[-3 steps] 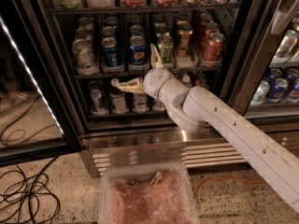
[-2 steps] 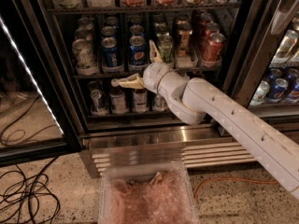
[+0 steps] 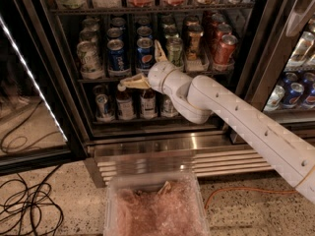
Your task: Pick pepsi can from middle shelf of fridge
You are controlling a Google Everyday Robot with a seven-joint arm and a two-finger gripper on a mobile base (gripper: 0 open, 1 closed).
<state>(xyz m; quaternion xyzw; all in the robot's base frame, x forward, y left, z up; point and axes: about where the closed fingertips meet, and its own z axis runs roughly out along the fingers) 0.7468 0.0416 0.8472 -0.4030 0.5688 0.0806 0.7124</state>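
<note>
The pepsi can, blue with the round globe logo, stands at the front of the middle shelf of the open fridge. My gripper is open right in front of that can. One beige finger points left along the shelf edge and the other points up beside the can. The fingers are not closed on it. A blue can with white lettering stands to its left and a green can to its right.
Red and brown cans fill the shelf's right side. Small bottles stand on the shelf below. A ribbed steel grille lies under the door opening. A clear bin sits on the floor, with cables at the left.
My arm has pushed a little to the left, bringing the open gripper closer around the pepsi can. The cans have not moved.
</note>
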